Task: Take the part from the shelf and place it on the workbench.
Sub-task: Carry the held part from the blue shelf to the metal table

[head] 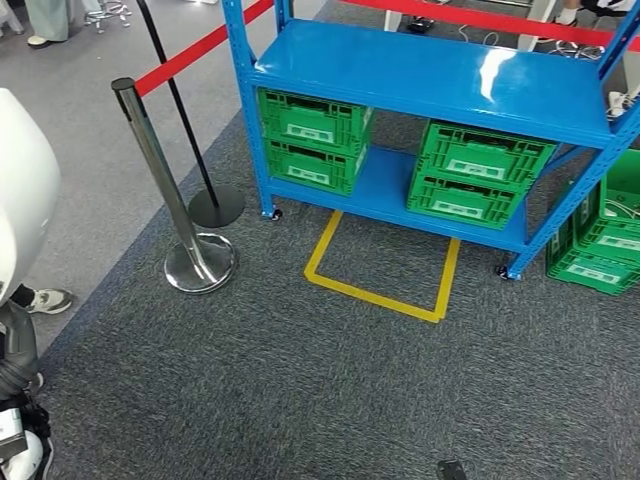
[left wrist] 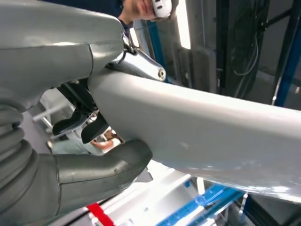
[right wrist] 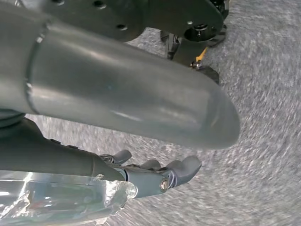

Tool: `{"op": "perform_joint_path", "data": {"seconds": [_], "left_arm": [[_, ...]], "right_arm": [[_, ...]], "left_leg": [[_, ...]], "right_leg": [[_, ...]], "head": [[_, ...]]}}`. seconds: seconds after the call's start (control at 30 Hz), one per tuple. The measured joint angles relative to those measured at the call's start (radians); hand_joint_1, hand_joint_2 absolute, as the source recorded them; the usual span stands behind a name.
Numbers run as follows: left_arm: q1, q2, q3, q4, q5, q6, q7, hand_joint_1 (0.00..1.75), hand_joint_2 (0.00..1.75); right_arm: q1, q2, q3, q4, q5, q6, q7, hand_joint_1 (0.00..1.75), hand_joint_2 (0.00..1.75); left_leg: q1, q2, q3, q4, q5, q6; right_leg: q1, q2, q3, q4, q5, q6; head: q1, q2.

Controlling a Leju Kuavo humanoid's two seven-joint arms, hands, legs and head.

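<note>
The right hand [right wrist: 149, 176] is empty, with a clear crinkled plastic covering on the hand itself. The left hand [left wrist: 81, 141] holds a large smooth white part between thumb and fingers. The blue metal shelf [head: 445, 80] fills the head view's upper right.

This looks like a workshop or test hall. A blue metal shelf [head: 423, 75] holds green crates [head: 313, 140]. Yellow tape [head: 381, 285] marks the grey carpet [head: 302, 380], and a red rope barrier [head: 192, 50] stands nearby.
</note>
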Motion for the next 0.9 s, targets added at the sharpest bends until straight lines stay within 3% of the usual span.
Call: {"op": "perform_joint_path", "data": {"seconds": [0.07,0.1,0.17,0.2,0.23,0.3,0.33,0.37,0.43,0.5,0.53,0.6,0.67,0.73,0.8,0.83,0.9], "left_arm": [[0.019,0.0,0.0,-0.01,0.003,-0.001,0.0,1.75,1.75],[0.03,0.0,-0.001,-0.015,0.006,-0.002,0.0,1.75,1.75],[0.041,0.001,-0.002,-0.022,0.011,-0.001,0.0,1.75,1.75],[0.044,0.001,-0.003,-0.023,0.013,0.001,0.0,1.75,1.75],[0.046,0.001,-0.004,-0.024,0.014,0.004,0.0,1.75,1.75],[0.053,0.001,-0.004,-0.024,0.016,0.013,0.0,1.75,1.75],[0.056,0.001,-0.004,-0.025,0.017,0.017,0.0,1.75,1.75],[0.058,0.002,-0.005,-0.028,0.018,0.019,0.0,1.75,1.75],[0.056,0.005,-0.005,-0.035,0.022,0.012,0.0,1.75,1.75],[0.048,0.008,-0.006,-0.04,0.024,-0.006,0.0,1.75,1.75],[0.044,0.01,-0.006,-0.04,0.024,-0.015,0.0,1.75,1.75],[0.039,0.013,-0.004,-0.041,0.026,-0.028,0.0,1.75,1.75],[0.032,0.015,-0.003,-0.042,0.028,-0.035,0.0,1.75,1.75],[0.023,0.015,-0.002,-0.044,0.029,-0.038,0.0,1.75,1.75],[0.02,0.015,-0.002,-0.043,0.03,-0.039,0.0,1.75,1.75],[0.02,0.015,-0.002,-0.043,0.031,-0.04,0.0,1.75,1.75],[0.018,0.015,-0.002,-0.043,0.032,-0.04,0.0,1.75,1.75]], "right_arm": [[0.003,-0.002,0.003,0.0,0.006,-0.005,-0.002,0.0,0.0],[0.004,-0.005,0.004,-0.001,0.008,-0.007,-0.002,0.0,0.0],[0.009,-0.01,0.004,-0.002,0.01,-0.009,0.0,0.0,0.0],[0.012,-0.014,0.004,-0.003,0.011,-0.01,0.001,0.0,0.0],[0.015,-0.017,0.004,-0.003,0.011,-0.011,0.003,0.0,0.0],[0.019,-0.024,0.004,-0.004,0.009,-0.011,0.007,0.0,0.0],[0.019,-0.026,0.004,-0.004,0.008,-0.012,0.009,0.0,0.0],[0.018,-0.028,0.004,-0.004,0.007,-0.012,0.011,0.0,0.0],[0.016,-0.031,0.003,-0.005,0.001,-0.012,0.01,0.0,0.0],[0.012,-0.036,0.002,-0.006,-0.007,-0.013,0.003,0.0,0.0],[0.009,-0.038,0.002,-0.007,-0.011,-0.013,-0.002,0.0,0.0],[0.002,-0.04,0.001,-0.007,-0.018,-0.014,-0.011,0.0,0.0],[-0.004,-0.041,0.0,-0.007,-0.021,-0.014,-0.017,0.0,0.0],[-0.004,-0.043,-0.001,-0.007,-0.021,-0.013,-0.018,0.0,0.0],[0.0,-0.043,-0.002,-0.007,-0.021,-0.013,-0.018,0.0,0.0],[0.002,-0.043,-0.003,-0.007,-0.022,-0.013,-0.018,0.0,0.0],[0.002,-0.044,-0.004,-0.008,-0.023,-0.013,-0.02,0.0,0.0]], "left_leg": [[0.004,-0.023,-0.009,-0.002,0.004,-0.012],[0.004,-0.016,-0.012,0.0,0.003,-0.018],[0.0,0.04,-0.034,0.045,-0.025,-0.029],[0.0,0.077,-0.059,0.096,-0.052,-0.034],[0.002,0.1,-0.095,0.163,-0.083,-0.039],[0.008,0.114,-0.152,0.264,-0.112,-0.045],[0.011,0.117,-0.157,0.267,-0.1,-0.048],[0.014,0.123,-0.14,0.231,-0.07,-0.05],[0.013,0.167,-0.069,0.098,-0.007,-0.051],[0.009,0.2,-0.023,0.013,0.016,-0.041],[0.007,0.198,-0.02,0.004,0.012,-0.033],[0.007,0.17,-0.02,0.001,0.012,-0.016],[0.01,0.146,-0.017,-0.003,0.015,-0.002],[0.011,0.124,-0.016,-0.005,0.015,0.008],[0.007,0.095,-0.015,-0.004,0.013,0.012],[0.006,0.079,-0.014,-0.004,0.013,0.013],[0.006,0.048,-0.009,-0.003,0.011,0.011]], "right_leg": [[0.0,-0.012,0.009,-0.011,-0.004,-0.001],[0.0,-0.024,0.012,-0.015,-0.003,-0.005],[-0.004,-0.051,0.02,-0.024,-0.001,-0.013],[-0.004,-0.066,0.023,-0.026,-0.002,-0.017],[-0.003,-0.082,0.025,-0.027,-0.004,-0.02],[-0.003,-0.114,0.028,-0.027,-0.009,-0.021],[-0.003,-0.129,0.03,-0.027,-0.011,-0.02],[-0.004,-0.143,0.034,-0.027,-0.015,-0.017],[-0.002,-0.168,0.045,-0.025,-0.025,-0.006],[0.004,-0.19,0.051,-0.025,-0.036,0.007],[0.007,-0.201,0.054,-0.028,-0.04,0.013],[0.005,-0.217,0.067,-0.034,-0.047,0.024],[0.001,-0.175,0.057,0.009,-0.078,0.032],[0.0,-0.113,-0.008,0.14,-0.14,0.033],[0.002,-0.094,-0.079,0.26,-0.175,0.03],[0.003,-0.091,-0.093,0.269,-0.161,0.028],[0.003,-0.074,-0.065,0.172,-0.082,0.021]], "head": [[0.0,0.0],[-0.001,0.0],[-0.008,0.0],[-0.011,0.0],[-0.014,0.0],[-0.014,0.0],[-0.014,0.0],[-0.014,0.0],[-0.015,0.0],[-0.015,0.0],[-0.013,0.0],[-0.01,0.0],[-0.006,0.0],[-0.001,0.0],[0.0,0.0],[0.0,0.0],[0.001,0.0]]}}
